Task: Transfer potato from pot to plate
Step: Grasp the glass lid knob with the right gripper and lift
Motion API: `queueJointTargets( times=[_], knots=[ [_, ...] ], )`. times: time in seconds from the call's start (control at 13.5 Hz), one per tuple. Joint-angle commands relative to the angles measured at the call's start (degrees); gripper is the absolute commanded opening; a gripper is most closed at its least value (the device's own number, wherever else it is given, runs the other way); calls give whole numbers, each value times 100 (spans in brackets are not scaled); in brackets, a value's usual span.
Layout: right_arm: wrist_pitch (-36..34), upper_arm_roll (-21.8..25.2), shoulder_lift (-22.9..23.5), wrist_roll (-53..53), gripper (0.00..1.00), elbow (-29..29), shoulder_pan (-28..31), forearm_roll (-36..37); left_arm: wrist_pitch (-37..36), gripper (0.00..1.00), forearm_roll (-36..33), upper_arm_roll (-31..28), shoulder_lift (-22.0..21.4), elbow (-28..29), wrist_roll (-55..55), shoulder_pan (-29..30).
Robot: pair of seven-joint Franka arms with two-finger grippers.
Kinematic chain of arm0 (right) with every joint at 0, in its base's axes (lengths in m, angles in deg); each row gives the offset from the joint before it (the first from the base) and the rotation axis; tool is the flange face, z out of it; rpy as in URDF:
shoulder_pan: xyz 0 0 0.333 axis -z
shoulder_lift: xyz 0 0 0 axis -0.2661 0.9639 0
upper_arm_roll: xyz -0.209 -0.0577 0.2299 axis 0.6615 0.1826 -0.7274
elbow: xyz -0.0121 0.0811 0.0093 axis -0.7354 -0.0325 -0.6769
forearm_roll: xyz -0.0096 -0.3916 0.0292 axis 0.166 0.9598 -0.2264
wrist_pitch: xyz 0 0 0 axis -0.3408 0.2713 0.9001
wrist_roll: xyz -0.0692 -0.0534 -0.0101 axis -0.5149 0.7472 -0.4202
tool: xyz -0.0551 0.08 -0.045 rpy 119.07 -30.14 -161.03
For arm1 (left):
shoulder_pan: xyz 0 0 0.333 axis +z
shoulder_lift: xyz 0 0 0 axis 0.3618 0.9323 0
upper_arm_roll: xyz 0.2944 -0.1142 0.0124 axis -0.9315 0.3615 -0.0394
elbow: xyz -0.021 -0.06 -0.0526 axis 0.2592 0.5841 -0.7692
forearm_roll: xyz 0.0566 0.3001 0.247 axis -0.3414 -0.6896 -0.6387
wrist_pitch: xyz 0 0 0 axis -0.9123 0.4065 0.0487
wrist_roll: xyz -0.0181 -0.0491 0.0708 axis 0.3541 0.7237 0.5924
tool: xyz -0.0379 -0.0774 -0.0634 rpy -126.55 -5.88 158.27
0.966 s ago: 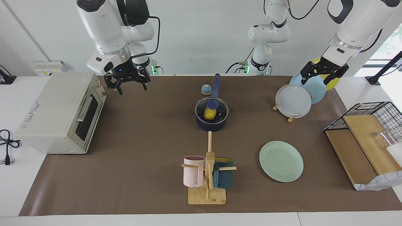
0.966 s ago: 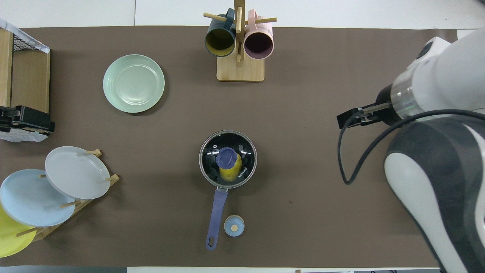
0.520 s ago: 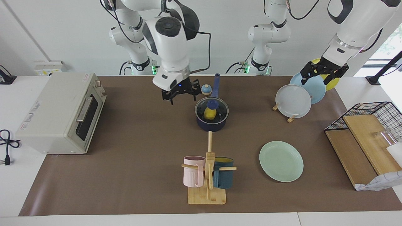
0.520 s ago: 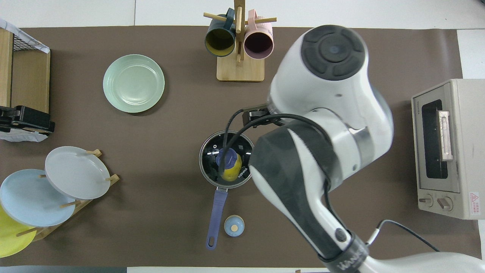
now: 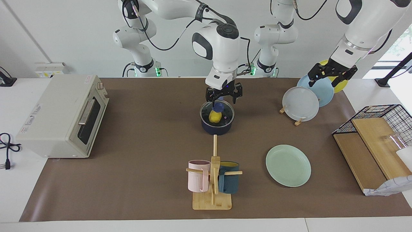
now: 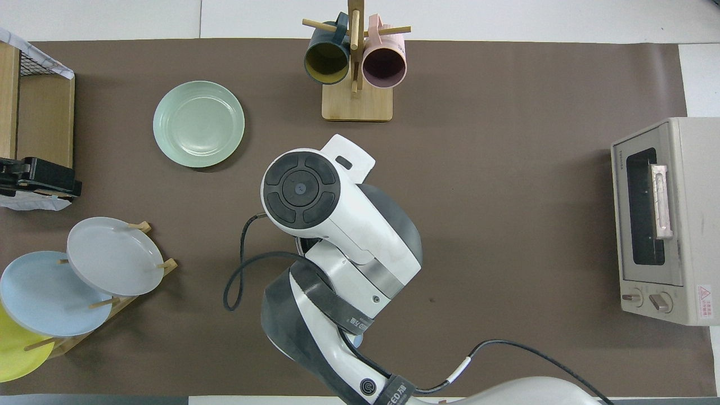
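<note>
The pale mint-green round plate (image 5: 288, 165) lies bare low in the frame on the brown-matted desk (image 5: 145, 154). At centre, the small yellow lumpy potato (image 5: 214, 117) sits under glass in the navy saucepan pot (image 5: 217, 121). The right pincer (image 5: 224, 95) hangs spread, holding nothing, over its knob. Upper right, the left pincer (image 5: 331, 76) waits, open, above racked plates.

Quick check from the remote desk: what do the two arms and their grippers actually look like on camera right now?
Both arms are glossy white with dark grey joint covers. The right arm has a round black cap with button-like segments, a silver wrist ring and a looping black cable. The right gripper and left gripper are black, skeletal, two-fingered.
</note>
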Motion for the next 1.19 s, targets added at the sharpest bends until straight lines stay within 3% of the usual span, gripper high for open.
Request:
queueJointTargets(
  times=[0.0, 0.22, 1.11],
  knots=[
    [409, -2, -260, -56, 100, 638, -65, 354, -39, 100, -92, 70, -49, 11, 46, 64],
    [717, -2, -409, 23, 100, 1051, -82, 336, -48, 100, -101, 70, -49, 11, 46, 64],
    [1121, -37, -664, 41, 100, 1763, -153, 301, -4, 100, -92, 88, -58, 19, 64, -15]
  ],
)
